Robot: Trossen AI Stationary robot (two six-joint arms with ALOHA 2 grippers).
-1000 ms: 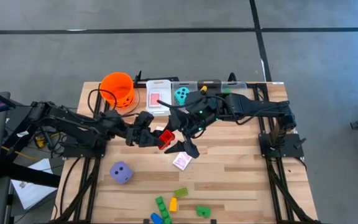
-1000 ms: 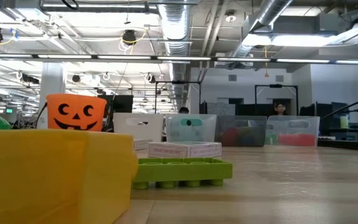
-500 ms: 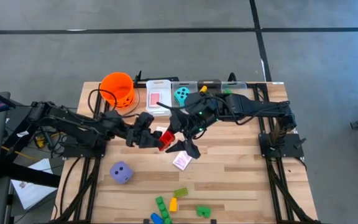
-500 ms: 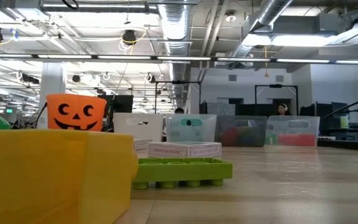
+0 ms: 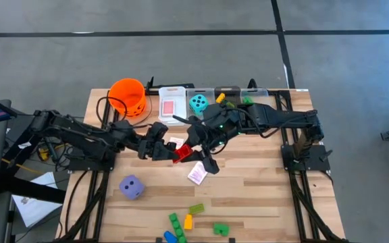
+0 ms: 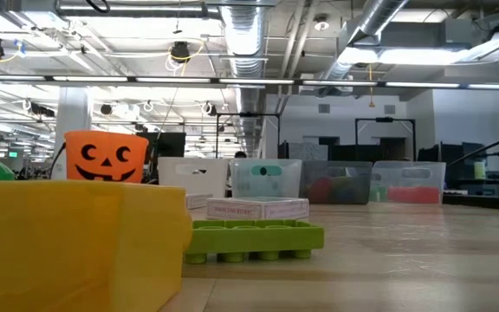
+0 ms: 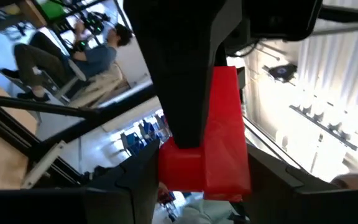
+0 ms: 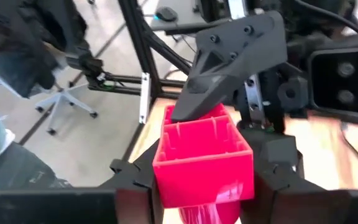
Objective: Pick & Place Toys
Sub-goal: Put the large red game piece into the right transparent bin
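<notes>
A red brick (image 5: pixel 183 152) hangs in the air above the middle of the table, between my two grippers. My left gripper (image 5: pixel 169 150) reaches it from the table's left and is shut on it. My right gripper (image 5: pixel 194 155) comes from the right, with its fingers closed on the brick's other end. A purple die (image 5: pixel 132 187) and a pink-backed card (image 5: pixel 197 174) lie on the wood. Several small bricks (image 5: pixel 188 219) lie by the near edge. A teal die (image 5: pixel 198 103) sits in a far bin. My left gripper pinches the red brick's end (image 7: pixel 185 177) between its two fingers (image 7: pixel 135 186). They come from the table's left, about level and tipped slightly up. The brick is clear of the table. My right gripper has the brick's opposite end (image 8: pixel 166 171) between its two fingers (image 8: pixel 278 168). They come from the table's right, slanting down. The brick's hollow side (image 8: pixel 201 134) shows in its wrist view.
An orange pumpkin bucket (image 5: pixel 127 95) stands at the far left, beside a row of rectangular bins (image 5: pixel 211 94), one holding a card (image 5: pixel 169 107). In the low view a yellow brick (image 6: pixel 76 243), a green brick (image 6: pixel 254 238) and a card pack (image 6: pixel 256 208) are close by.
My right gripper has drawn its fingers together around the red brick, which my left gripper keeps holding in the same place. The right wrist has turned a little. The teal die in its bin now shows fully.
</notes>
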